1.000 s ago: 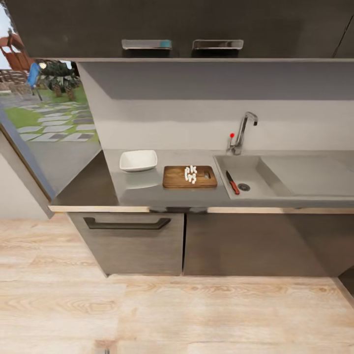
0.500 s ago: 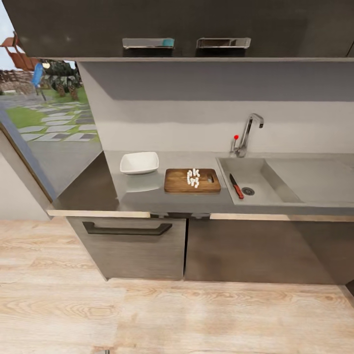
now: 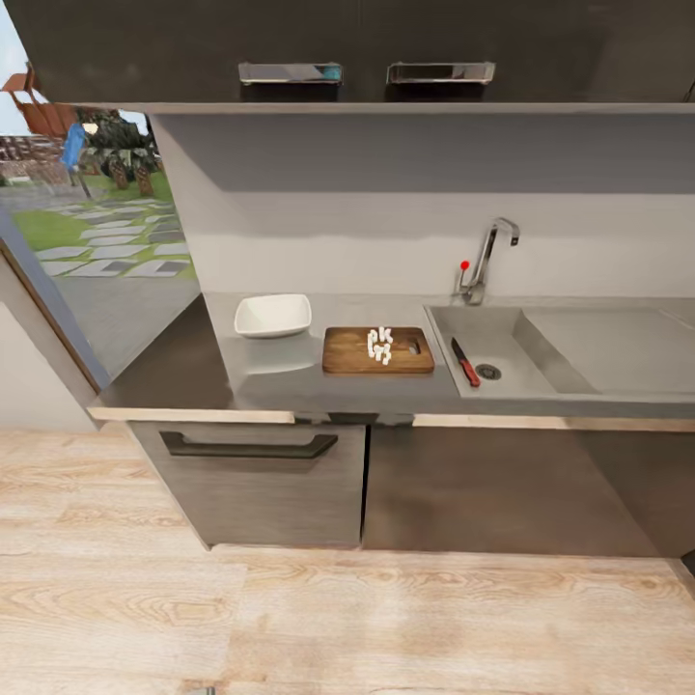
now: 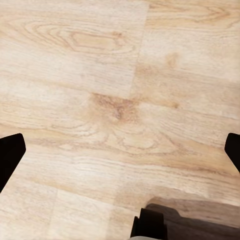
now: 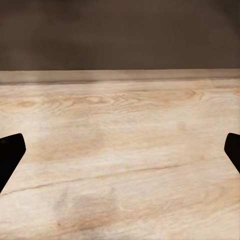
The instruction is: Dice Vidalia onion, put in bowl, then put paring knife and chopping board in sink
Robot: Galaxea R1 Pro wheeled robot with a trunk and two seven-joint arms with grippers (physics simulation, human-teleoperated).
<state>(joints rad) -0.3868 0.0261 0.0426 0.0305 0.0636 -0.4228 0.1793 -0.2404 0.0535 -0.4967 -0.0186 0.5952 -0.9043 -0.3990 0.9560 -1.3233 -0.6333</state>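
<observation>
**Diced onion sitting on the board, knife lying in the basin**

The long grey glossy countertop (image 3: pixel 290 381) is stretching across the head view above dark grey cabinet fronts, one carrying a long dark bar handle (image 3: pixel 249 446); pale wood-grain floor planks (image 3: pixel 347 618) are running in front of it. The shallow white square bowl (image 3: pixel 273 316), rounded at its corners, is sitting on the countertop's left part, just beside the chopping board (image 3: pixel 352 355) and a little farther back; the board, a dark-brown wooden rectangle with rounded corners and a small slot near its right end, is lying flat between the bowl and the sink (image 3: pixel 502 323). The diced Vidalia onion (image 3: pixel 378 345), a cluster of tiny white cubes, is resting on the board's right half, beside the slot. The paring knife (image 3: pixel 465 362), slim with an orange-red handle and thin dark blade, is lying in the steel basin just left of the round dark drain (image 3: pixel 488 372); the flat drainboard is spreading to the right, and the curved chrome tap (image 3: pixel 486 259) with its red knob is standing at the far rim.

The left gripper (image 4: pixel 120 150) is spread wide with nothing between its dark fingertips, pointing at the floor planks; the right gripper (image 5: pixel 120 152) is likewise wide open and empty, facing floor and a dark cabinet base.
</observation>
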